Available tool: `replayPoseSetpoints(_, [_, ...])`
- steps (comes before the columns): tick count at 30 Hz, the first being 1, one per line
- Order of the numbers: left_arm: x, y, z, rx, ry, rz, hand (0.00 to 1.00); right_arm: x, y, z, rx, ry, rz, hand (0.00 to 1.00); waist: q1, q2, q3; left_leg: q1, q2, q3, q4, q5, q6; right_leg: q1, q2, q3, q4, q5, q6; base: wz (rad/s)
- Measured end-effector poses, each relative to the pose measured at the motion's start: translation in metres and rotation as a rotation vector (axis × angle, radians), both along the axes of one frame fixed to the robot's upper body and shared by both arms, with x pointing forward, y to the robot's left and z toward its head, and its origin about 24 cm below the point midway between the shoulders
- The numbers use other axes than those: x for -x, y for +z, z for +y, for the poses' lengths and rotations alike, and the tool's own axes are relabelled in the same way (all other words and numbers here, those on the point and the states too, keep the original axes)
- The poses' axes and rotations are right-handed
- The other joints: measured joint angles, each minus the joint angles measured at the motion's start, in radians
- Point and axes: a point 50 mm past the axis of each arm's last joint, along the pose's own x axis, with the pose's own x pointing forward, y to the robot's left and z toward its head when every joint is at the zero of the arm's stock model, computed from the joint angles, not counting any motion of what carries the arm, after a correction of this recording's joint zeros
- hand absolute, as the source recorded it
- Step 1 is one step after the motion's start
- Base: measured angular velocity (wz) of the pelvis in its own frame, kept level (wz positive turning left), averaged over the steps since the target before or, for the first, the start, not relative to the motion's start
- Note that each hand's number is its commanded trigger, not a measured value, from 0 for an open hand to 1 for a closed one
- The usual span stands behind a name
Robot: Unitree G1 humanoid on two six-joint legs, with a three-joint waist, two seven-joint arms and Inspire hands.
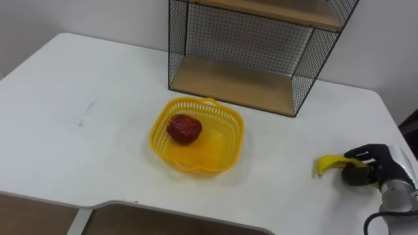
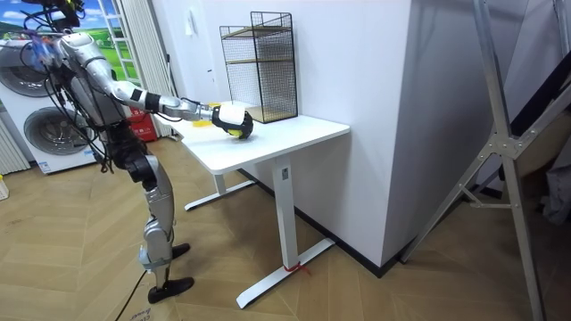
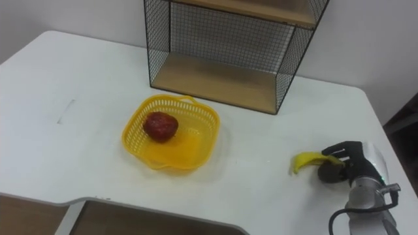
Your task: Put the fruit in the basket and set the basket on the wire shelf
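Step in hand: loading fruit. Red fruit [image 1: 185, 128] already lies in the yellow basket [image 1: 225, 117], mid-table. Right hand [image 1: 373, 167], near right, fingers curled round the banana [image 1: 328, 163].

Next: carry it left over the rim, release.

Banana's right end hidden in the fingers; wire shelf [image 1: 248, 81] top cut off

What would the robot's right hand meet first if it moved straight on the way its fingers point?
Likely the table top, right under the fingers, though depth is unclear; the right hand grips the banana.
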Motion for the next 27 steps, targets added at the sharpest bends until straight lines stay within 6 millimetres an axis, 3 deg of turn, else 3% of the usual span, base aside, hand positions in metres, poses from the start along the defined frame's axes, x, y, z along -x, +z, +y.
replayPoseSetpoints(5, [0.000,-0.001,-0.003,0.000,-0.015,0.005,0.00,-0.003,0.008,0.014,-0.021,0.041,-0.053,1.00,0.000,0.003,-0.0008,0.006,0.004,0.023,-0.019,0.002,-0.002,-0.015,0.001,0.027,0.003,0.001,-0.001,-0.15])
replayPoseSetpoints(11, [-0.008,-0.002,-0.008,0.006,-0.040,-0.013,0.00,-0.015,0.030,0.057,-0.051,0.232,-0.155,1.00,-0.005,0.011,0.0024,0.000,0.008,0.057,-0.045,0.003,-0.002,-0.049,0.000,0.068,0.017,0.001,-0.001,-0.17])
replayPoseSetpoints(15, [-0.014,-0.003,-0.011,0.020,-0.051,-0.042,0.00,-0.028,0.064,0.079,-0.077,0.316,-0.316,1.00,-0.012,0.030,0.0139,-0.002,0.005,0.055,-0.047,0.003,-0.002,-0.049,-0.004,0.060,0.018,0.003,-0.001,0.03])
replayPoseSetpoints(22, [-0.017,-0.005,-0.020,0.040,-0.068,-0.052,0.00,-0.036,0.124,0.103,-0.075,0.441,-0.573,1.00,-0.009,0.044,0.0082,-0.009,0.003,0.044,-0.047,0.002,-0.002,-0.052,-0.004,0.053,0.018,0.003,-0.001,0.05])
replayPoseSetpoints(27, [-0.016,-0.005,-0.020,0.046,-0.058,-0.053,0.00,-0.035,0.150,0.120,-0.068,0.529,-0.676,1.00,-0.006,0.043,0.0057,-0.004,0.003,0.044,-0.051,0.002,-0.002,-0.048,-0.004,0.055,0.018,0.003,-0.001,0.00])
